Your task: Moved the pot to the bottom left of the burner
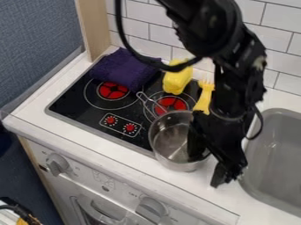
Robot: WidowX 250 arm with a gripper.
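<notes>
My gripper (209,169) is at the right side of the metal pot (170,140), with its fingers spread apart. One finger reaches down inside the pot and the other stands outside, over the white counter, so the pot's wall lies between them. Upright, the pot sits at the stove's front right corner, partly past the black cooktop. A looped wire handle points up and left from its rim. Two red burners show: the left burner (113,90) and the right burner (171,104), just behind the pot. The arm hides part of the pot's right side.
A purple cloth (124,68) lies across the cooktop's back left. At the back right are a yellow object (177,81) and a yellow fork (204,97). Printed red knobs mark the cooktop's front. The grey sink (274,154) is on the right, beyond the arm.
</notes>
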